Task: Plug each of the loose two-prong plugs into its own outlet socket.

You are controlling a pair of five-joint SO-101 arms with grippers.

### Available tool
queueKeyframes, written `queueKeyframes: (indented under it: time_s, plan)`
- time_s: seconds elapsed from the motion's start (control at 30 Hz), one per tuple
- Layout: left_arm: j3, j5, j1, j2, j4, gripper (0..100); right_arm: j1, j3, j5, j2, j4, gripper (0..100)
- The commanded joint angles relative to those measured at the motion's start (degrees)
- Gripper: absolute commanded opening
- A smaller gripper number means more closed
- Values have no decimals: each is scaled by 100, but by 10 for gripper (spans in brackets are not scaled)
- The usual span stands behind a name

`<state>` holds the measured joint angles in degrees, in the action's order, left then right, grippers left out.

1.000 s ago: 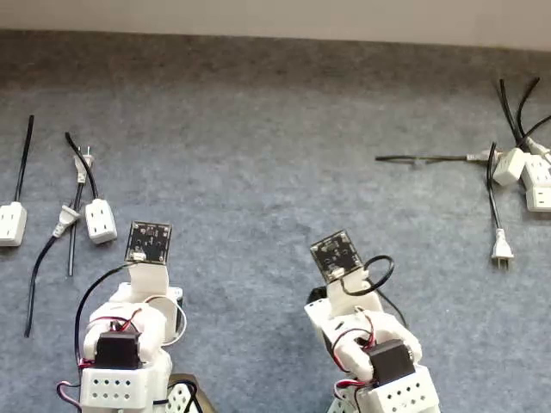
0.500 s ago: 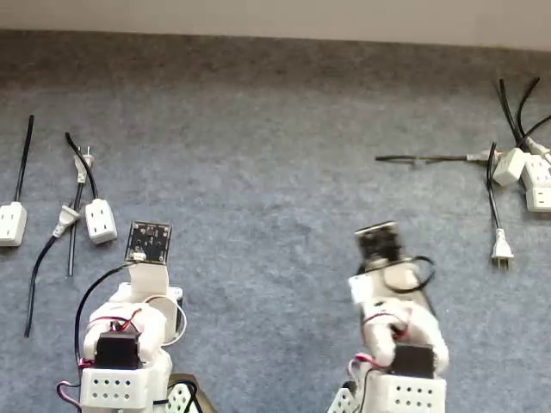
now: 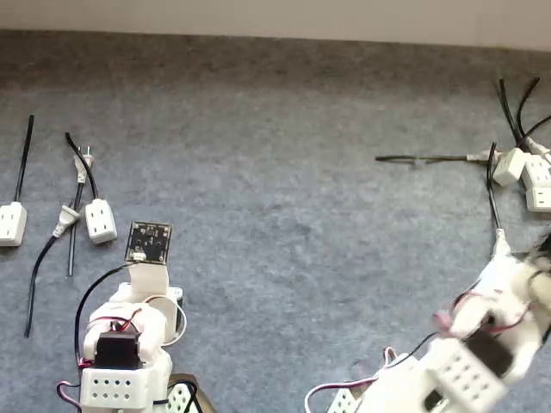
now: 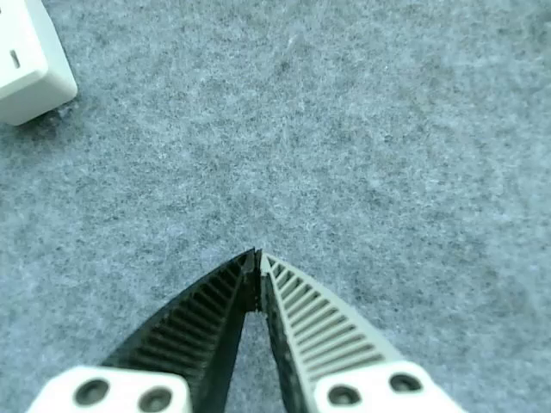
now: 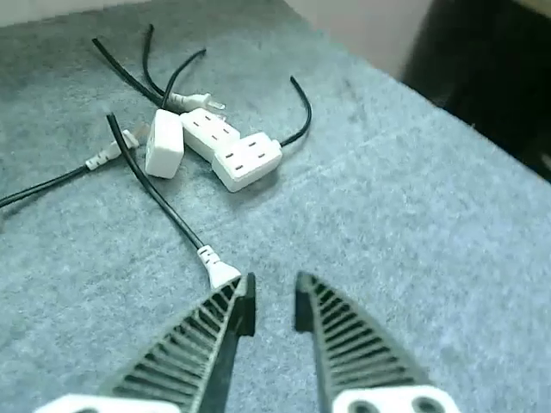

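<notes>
Two-prong plugs lay loose at both sides of the grey, felt-covered bench (image 3: 293,163). Near the right edge, the nearest plug (image 5: 220,273), white on a black cord (image 5: 155,194), lay flat just ahead of the right end effector (image 5: 273,303). That end effector's jaws were slightly parted, with nothing between them. Beyond it sat a cluster of socket blocks (image 5: 245,161), with a second plug (image 5: 102,157) beside them. Near the left edge, a white socket block (image 3: 101,220) lay with a left-side plug (image 3: 62,222) just beside it. A further plug (image 3: 85,160) lay behind these, and an edge socket block (image 3: 10,222) sat at the very edge. The left end effector (image 4: 259,261) hung clenched and empty, tips touching, over bare bench. These plugs looked light and hard-bodied, with stiff prongs and limp cords that would likely drag and twist them. The best hold was probably across the moulded body, behind the prongs, never on the cord. A socket block seemed light enough to slide when pushed, so it might need bracing.
</notes>
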<state>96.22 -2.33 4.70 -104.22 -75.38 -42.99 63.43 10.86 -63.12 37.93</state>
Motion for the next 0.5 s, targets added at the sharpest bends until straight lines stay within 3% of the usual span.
queueKeyframes:
  time_s: [0.0, 0.2, 0.47]
  plan:
    - [92, 18, -92, 13, -26, 16, -92, -3231, -527, 3468, 989, 269]
    - [92, 18, -92, 13, -26, 16, -66, -8268, -1240, 7952, 3090, 285]
    - [92, 18, -92, 13, -26, 16, 435, -14343, -2198, 11899, 4743, 285]
